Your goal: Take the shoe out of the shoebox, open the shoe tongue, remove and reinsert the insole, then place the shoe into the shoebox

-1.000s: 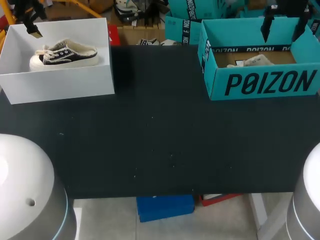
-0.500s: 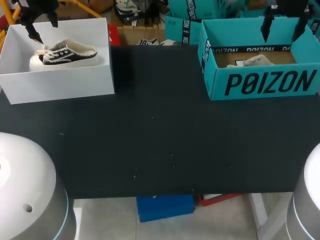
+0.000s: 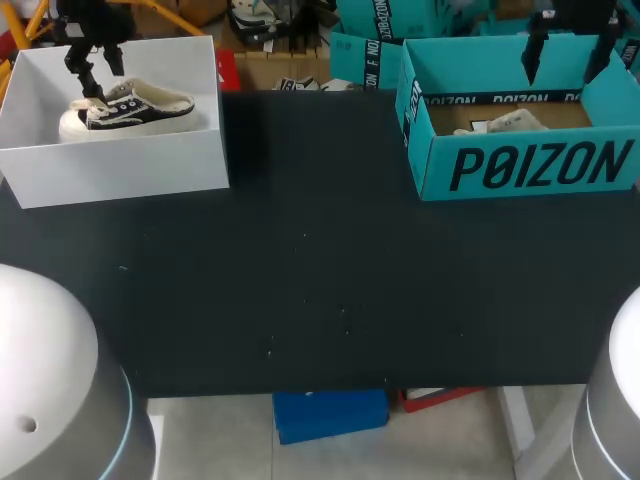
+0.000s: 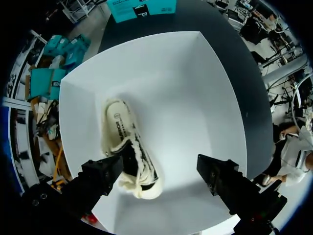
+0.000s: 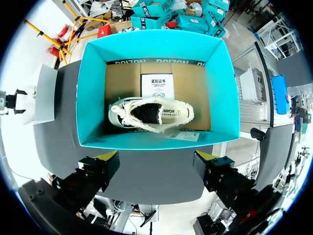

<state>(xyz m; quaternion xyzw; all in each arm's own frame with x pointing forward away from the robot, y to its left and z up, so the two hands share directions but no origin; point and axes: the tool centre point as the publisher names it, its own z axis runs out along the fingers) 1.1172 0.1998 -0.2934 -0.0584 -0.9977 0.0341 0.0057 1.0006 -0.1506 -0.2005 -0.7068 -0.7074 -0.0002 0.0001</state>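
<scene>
Nothing's been set on the near stretch of the black table [image 3: 320, 300]. Further back, the black-and-cream shoe [image 3: 130, 110] is seen resting upright in the white shoebox [image 3: 120, 165], not lifted yet. The left gripper [image 3: 95, 70] has been swung in from the box's far left corner and is now held over the toe end, fingers wide apart, nothing gripped, so the pickup is probably being lined up. The right gripper [image 3: 567, 60] is held spread above the teal box [image 3: 520, 165].

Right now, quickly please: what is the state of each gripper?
Left gripper: open, holding nothing, over the white box.
Right gripper: open, holding nothing, above the teal box.
</scene>
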